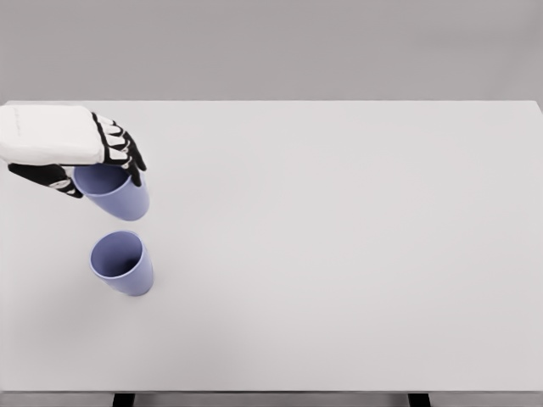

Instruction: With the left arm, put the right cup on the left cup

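Two lavender-blue cups show in the head view. One cup [123,263] stands upright on the white table [339,254] at the lower left, mouth open and empty. The other cup [114,193] is lifted off the table just above and behind it, held at its rim. My left hand [100,165], white with black fingers, comes in from the left edge and is shut on this raised cup, fingers curled over the far rim and thumb on the near side. The held cup hangs slightly up and left of the standing cup, apart from it. The right arm is out of view.
The white table reaches from the grey back wall to the front edge, where two dark table legs [124,399] peek out below. No other objects lie on it.
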Controlling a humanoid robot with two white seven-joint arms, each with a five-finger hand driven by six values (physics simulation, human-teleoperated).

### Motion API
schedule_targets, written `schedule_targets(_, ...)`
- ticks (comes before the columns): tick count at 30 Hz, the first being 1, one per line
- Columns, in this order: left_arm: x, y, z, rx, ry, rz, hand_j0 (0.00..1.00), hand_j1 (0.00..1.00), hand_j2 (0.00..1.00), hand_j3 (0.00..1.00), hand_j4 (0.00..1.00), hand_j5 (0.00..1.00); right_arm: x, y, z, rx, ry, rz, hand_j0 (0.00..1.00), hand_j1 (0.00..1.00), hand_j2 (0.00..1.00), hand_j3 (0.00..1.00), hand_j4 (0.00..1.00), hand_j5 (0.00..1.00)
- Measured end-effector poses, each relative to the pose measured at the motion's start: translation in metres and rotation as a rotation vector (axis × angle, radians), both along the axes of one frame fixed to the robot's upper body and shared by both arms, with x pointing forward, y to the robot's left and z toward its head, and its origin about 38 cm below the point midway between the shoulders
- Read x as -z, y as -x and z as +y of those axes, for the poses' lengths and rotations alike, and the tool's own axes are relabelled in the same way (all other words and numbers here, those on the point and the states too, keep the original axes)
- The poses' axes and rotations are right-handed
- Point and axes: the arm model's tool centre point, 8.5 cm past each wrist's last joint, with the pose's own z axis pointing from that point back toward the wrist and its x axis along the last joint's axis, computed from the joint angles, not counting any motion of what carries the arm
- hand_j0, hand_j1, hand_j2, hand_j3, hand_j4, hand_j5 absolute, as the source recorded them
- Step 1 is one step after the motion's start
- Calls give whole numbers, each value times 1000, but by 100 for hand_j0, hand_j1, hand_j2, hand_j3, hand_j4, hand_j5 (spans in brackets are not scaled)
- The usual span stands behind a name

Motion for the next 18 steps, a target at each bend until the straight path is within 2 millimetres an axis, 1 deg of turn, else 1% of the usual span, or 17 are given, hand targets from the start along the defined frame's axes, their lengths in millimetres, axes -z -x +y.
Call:
schedule_targets(13,2,8,19,-45,-28,15,64,64,64,64,64,64,0,0,0,0,0,0,100,100,100,100,100,100)
schedule_targets(18,1,10,22,-55,-16,27,64,64,64,64,64,64,0,0,0,0,0,0,100,100,100,100,100,100)
